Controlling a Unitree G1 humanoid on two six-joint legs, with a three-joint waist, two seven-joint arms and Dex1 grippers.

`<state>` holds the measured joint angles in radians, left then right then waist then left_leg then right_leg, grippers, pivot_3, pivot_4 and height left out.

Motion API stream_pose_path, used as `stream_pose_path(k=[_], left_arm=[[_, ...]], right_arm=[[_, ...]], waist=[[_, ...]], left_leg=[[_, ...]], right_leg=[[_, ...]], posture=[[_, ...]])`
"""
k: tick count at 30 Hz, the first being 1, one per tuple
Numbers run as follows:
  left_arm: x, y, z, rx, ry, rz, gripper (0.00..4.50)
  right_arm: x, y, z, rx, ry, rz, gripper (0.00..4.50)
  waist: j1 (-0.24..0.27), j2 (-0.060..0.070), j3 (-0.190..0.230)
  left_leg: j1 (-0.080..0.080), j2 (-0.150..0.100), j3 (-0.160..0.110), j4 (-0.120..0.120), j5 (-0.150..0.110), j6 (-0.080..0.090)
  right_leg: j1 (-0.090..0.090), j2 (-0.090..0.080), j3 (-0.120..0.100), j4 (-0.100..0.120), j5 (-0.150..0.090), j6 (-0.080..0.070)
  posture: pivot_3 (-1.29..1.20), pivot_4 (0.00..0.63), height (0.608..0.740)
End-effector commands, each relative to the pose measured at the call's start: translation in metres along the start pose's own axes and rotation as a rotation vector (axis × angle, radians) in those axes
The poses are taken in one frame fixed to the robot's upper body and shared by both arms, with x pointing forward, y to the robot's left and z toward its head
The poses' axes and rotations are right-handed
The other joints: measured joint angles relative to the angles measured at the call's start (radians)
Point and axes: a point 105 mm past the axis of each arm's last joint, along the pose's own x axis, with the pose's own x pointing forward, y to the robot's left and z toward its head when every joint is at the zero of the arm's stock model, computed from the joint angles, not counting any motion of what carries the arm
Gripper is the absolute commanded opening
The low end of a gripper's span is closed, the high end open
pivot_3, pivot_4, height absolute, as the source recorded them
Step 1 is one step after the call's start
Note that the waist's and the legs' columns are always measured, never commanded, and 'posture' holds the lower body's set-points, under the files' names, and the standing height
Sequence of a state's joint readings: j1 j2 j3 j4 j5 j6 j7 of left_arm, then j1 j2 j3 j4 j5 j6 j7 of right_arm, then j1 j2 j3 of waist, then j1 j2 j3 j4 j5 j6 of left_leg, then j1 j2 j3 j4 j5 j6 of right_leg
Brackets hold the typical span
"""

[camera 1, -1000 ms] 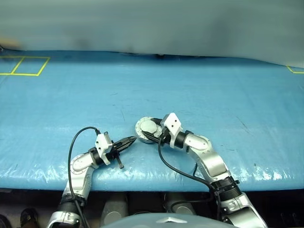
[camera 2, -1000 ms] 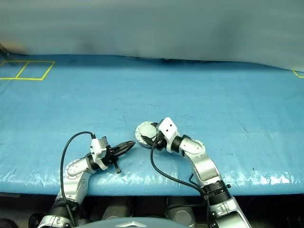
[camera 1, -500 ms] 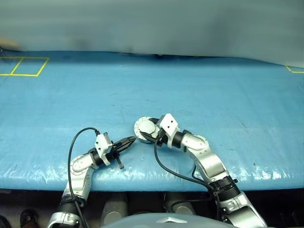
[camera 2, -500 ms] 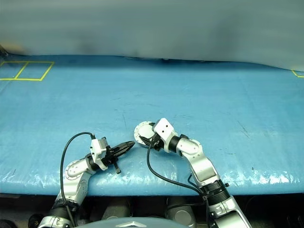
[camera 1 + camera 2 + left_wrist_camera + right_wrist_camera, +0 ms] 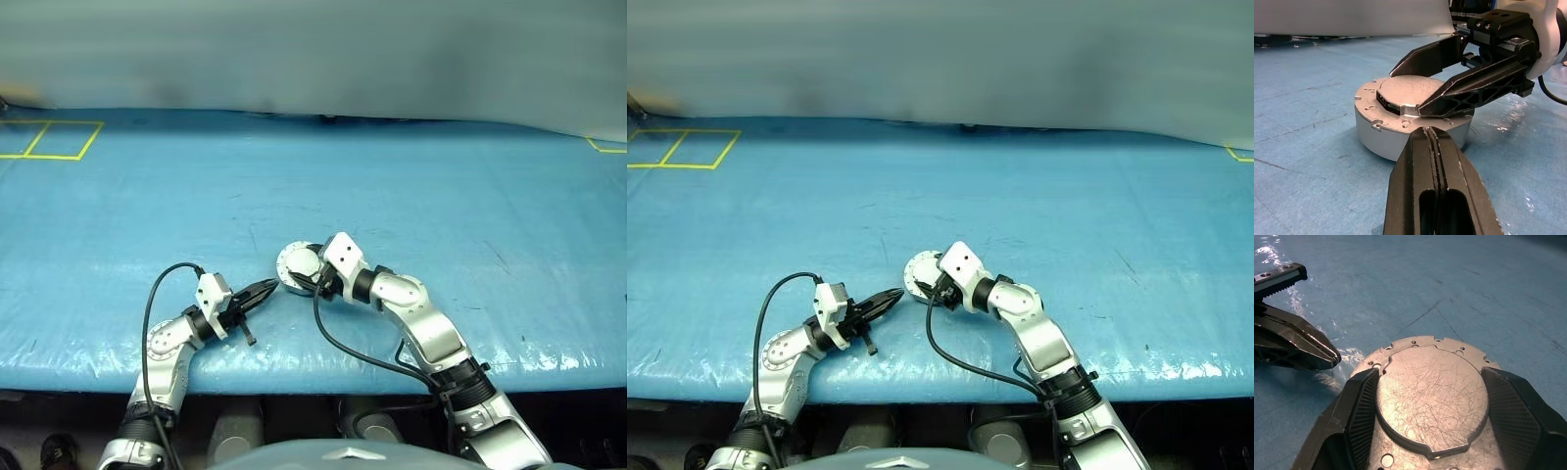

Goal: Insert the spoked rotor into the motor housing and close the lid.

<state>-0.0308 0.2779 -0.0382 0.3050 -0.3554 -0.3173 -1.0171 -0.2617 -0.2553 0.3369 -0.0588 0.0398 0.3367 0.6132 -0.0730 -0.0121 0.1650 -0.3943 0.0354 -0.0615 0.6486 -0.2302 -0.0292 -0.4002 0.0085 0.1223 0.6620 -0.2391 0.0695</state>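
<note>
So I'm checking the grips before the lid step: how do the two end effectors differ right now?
The left end effector is shut and holds nothing; the right end effector is spread, a finger on each side of the lid. The left tip sits beside the motor housing; the right reaches over its top. Both have black fingers.

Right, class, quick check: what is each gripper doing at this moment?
Left gripper: shut, holding nothing, tips close beside the motor housing.
Right gripper: fingers either side of the lid atop the housing, gripping it.
</note>
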Motion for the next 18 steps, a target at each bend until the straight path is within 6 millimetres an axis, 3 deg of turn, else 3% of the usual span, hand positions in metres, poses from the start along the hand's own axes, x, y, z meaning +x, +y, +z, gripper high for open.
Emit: stream_pose_path(k=[1, 6, 18], left_arm=[[0.007, 0.006, 0.019, -0.001, -0.078, 0.035, 0.0], [0.012, 0.009, 0.025, -0.06, -0.095, 0.015, 0.0], [0.027, 0.011, -0.004, 0.039, 0.1, 0.008, 0.0]], right_arm=[[-0.002, 0.003, -0.026, 0.031, 0.107, 0.006, 2.98], [-0.003, 0.004, -0.026, 0.029, 0.107, 0.008, 2.98], [-0.004, 0.003, -0.025, 0.025, 0.102, -0.003, 2.98]], waist=[[0.0, 0.0, 0.0], [0.0, 0.0, 0.0], [0.004, -0.001, -0.001]], left_leg=[[0.0, 0.0, 0.0, 0.0, 0.0, 0.0], [0.0, 0.0, 0.0, 0.0, 0.0, 0.0], [0.0, 0.0, 0.0, -0.001, 0.0, 0.0]], right_leg=[[0.0, 0.0, 0.0, 0.0, 0.0, 0.0], [0.0, 0.0, 0.0, 0.0, 0.0, 0.0], [0.0, 0.0, 0.0, -0.002, 0.0, 0.0]], posture=[[0.0, 0.15, 0.74], [0.0, 0.15, 0.74], [0.0, 0.15, 0.74]])
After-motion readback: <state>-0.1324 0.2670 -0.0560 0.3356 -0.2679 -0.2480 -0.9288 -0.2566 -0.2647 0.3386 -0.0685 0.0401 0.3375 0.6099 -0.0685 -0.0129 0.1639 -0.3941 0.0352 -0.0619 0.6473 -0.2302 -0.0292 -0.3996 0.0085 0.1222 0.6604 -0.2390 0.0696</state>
